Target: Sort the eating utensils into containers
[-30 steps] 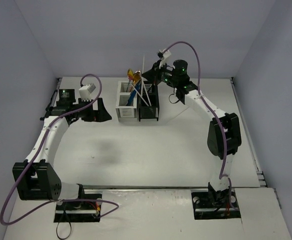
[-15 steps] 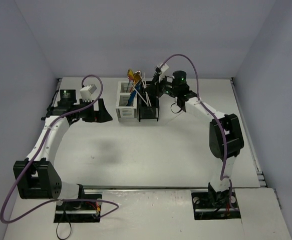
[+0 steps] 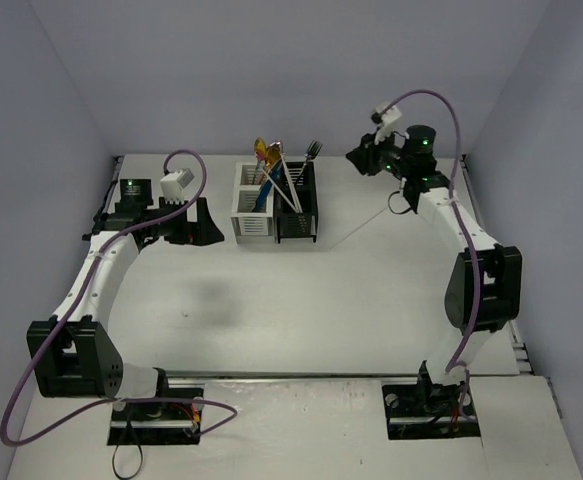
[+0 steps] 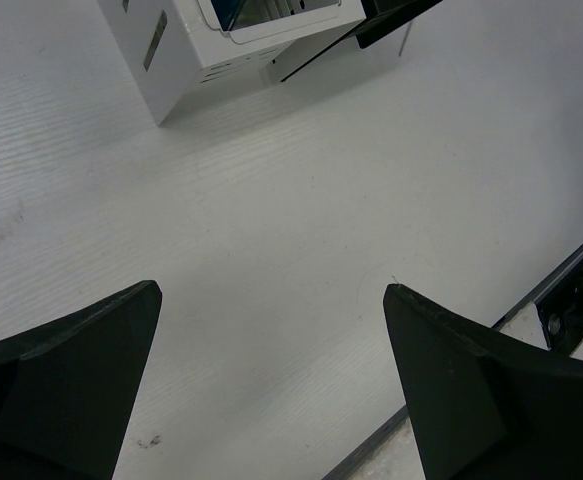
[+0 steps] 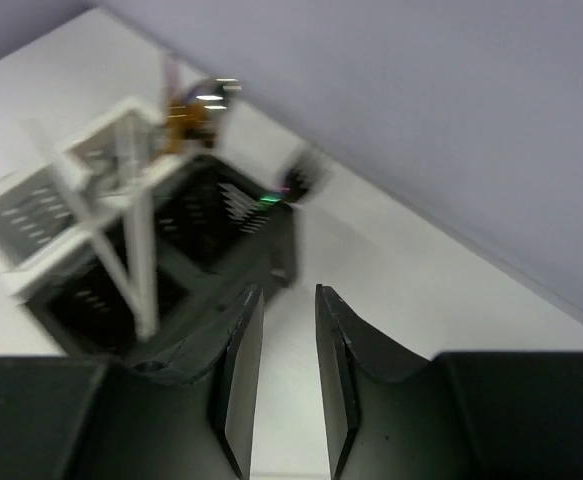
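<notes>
On the table (image 3: 321,290), one white caddy (image 3: 252,222) and one black caddy (image 3: 296,226), joined.

This is looking like a robotics lab cell: a left arm (image 3: 96,270) and a right arm (image 3: 449,215) are sitting bolted to a white table (image 3: 301,290), trailing purple cables (image 3: 181,152). Plain lavender walls (image 3: 271,70) are enclosing it.

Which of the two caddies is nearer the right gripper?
The black caddy. In the joined pair it is on the side facing the right gripper, with the white caddy beyond it.
</notes>
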Available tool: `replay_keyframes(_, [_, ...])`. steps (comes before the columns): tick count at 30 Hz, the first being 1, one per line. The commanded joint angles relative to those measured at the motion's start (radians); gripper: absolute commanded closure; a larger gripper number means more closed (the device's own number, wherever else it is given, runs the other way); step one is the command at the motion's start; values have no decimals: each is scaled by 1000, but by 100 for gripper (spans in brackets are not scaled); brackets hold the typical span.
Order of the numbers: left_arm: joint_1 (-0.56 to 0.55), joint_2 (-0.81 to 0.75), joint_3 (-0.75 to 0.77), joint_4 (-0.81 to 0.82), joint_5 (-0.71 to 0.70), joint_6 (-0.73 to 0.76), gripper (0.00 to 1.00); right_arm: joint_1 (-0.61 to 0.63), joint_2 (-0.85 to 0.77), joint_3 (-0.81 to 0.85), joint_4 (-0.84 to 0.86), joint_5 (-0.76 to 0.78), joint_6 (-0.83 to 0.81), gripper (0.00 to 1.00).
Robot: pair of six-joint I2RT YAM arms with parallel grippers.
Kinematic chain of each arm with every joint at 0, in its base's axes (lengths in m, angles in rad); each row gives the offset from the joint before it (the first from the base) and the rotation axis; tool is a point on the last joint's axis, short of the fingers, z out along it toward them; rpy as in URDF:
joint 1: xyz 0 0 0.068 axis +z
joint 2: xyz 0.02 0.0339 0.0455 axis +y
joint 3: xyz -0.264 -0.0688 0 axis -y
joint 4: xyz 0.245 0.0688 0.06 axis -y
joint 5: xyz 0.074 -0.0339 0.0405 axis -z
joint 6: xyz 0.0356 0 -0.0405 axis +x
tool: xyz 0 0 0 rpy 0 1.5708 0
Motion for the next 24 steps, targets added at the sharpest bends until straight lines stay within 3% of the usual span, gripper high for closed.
replay_keyframes(1, [5, -9, 33, 61, 16, -5, 6, -45, -70, -29, -23, 280, 132, 73])
replay_keyframes(4, [5, -9, 36, 58, 11, -4, 6, 7, -26, 3, -183, 682, 293, 84])
replay_keyframes(6, [5, -14, 34, 56, 7, 2, 6, 21, 40, 75, -319, 822, 386, 89])
replay_keyframes(9, [5, -15, 28, 52, 5, 6, 6, 9, 93, 110, -396, 831, 485, 83])
replay_keyframes(12, [5, -9, 23, 52, 4, 6, 6, 10, 127, 143, -408, 811, 527, 63])
replay_keyframes(15, [5, -6, 19, 53, 2, 8, 6, 10, 173, 175, -422, 801, 570, 55])
replay_keyframes(24, [30, -8, 8, 52, -4, 18, 6, 25, 296, 216, -466, 848, 651, 56])
